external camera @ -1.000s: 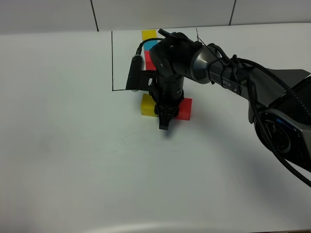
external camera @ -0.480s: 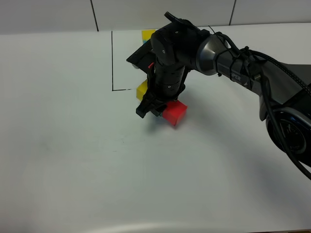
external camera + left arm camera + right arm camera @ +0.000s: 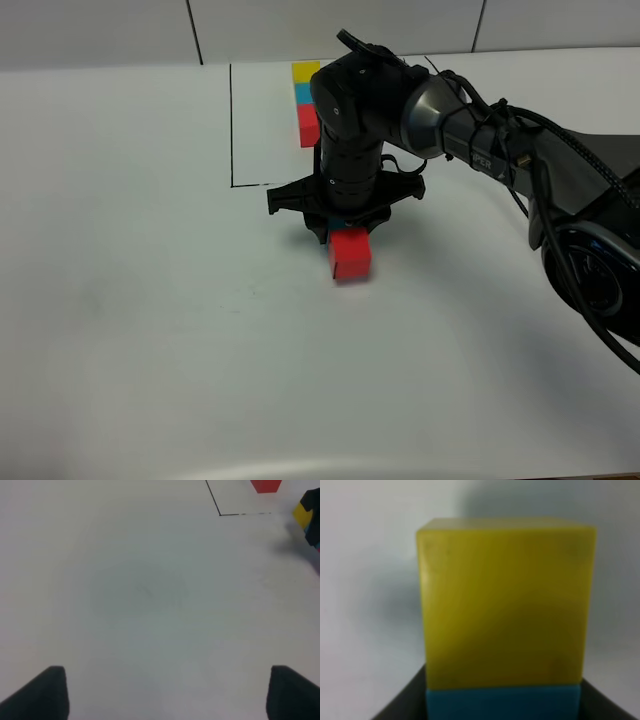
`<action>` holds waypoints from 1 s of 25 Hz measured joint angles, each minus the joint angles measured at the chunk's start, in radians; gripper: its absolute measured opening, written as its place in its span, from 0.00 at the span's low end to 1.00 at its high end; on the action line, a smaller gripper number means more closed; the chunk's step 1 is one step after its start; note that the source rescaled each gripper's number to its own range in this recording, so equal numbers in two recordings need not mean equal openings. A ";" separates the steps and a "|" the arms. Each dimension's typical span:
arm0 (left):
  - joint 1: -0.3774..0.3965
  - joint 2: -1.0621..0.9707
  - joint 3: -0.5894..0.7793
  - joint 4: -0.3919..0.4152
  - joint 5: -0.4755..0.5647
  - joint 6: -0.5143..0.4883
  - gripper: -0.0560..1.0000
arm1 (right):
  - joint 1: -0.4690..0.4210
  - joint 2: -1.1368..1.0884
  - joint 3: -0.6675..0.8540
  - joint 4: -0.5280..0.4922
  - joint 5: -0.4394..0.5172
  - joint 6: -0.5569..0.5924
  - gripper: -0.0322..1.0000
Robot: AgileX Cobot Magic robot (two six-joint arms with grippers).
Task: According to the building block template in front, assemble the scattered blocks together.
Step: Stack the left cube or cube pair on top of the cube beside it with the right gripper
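The building block template (image 3: pixel 306 95) is a yellow, cyan and red row inside a black drawn outline (image 3: pixel 232 130) at the far side of the table. My right gripper (image 3: pixel 341 218) reaches across and is shut on the scattered blocks, joined in a row. The red cube (image 3: pixel 350 253) sticks out toward the front and a sliver of the cyan cube (image 3: pixel 338 222) shows. The yellow cube is hidden behind the wrist there. In the right wrist view the yellow cube (image 3: pixel 505 600) sits on the cyan cube (image 3: pixel 502 702). My left gripper (image 3: pixel 165 695) is open and empty over bare table.
The white table (image 3: pixel 150 330) runs wide to the left and front. The left wrist view shows the outline's corner (image 3: pixel 220 514), the template's red cube (image 3: pixel 266 485) and the held yellow cube (image 3: pixel 301 512) at its edge. A tiled wall (image 3: pixel 100 30) stands behind.
My right gripper has turned about its axis with the blocks in it. The red cube swung from the gripper's right to its front, and the yellow cube went out of sight behind the wrist.
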 joint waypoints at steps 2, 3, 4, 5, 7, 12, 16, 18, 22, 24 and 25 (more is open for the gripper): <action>0.000 0.000 0.000 0.000 0.000 0.000 0.85 | 0.000 0.016 0.000 -0.007 0.011 0.025 0.05; 0.000 0.000 0.000 0.000 0.000 0.000 0.85 | 0.000 0.025 0.000 -0.014 0.017 0.038 0.05; 0.000 0.000 0.000 0.000 0.000 0.000 0.85 | 0.000 0.034 0.000 -0.024 0.023 0.054 0.05; 0.000 0.000 0.000 0.000 0.000 0.000 0.85 | 0.000 0.043 0.000 -0.035 0.027 0.068 0.05; 0.000 0.000 0.000 0.000 0.000 0.000 0.85 | 0.000 0.051 0.000 -0.044 0.033 0.087 0.05; 0.000 0.000 0.000 0.000 0.000 0.000 0.85 | 0.000 0.052 0.000 -0.048 0.033 0.093 0.05; 0.000 0.000 0.000 0.000 0.000 0.000 0.85 | 0.000 0.052 0.000 -0.048 0.034 0.063 0.18; 0.000 0.000 0.000 0.000 0.000 0.000 0.85 | 0.003 0.052 0.000 -0.049 0.037 0.040 0.36; 0.000 0.000 0.000 0.000 0.000 0.000 0.85 | 0.009 0.052 0.000 -0.049 0.037 0.002 0.76; 0.000 0.000 0.000 0.000 0.000 0.000 0.85 | 0.010 0.051 0.000 -0.050 0.037 -0.008 0.90; 0.000 0.000 0.000 0.000 0.000 0.000 0.85 | 0.010 0.044 0.000 -0.053 0.037 -0.014 0.94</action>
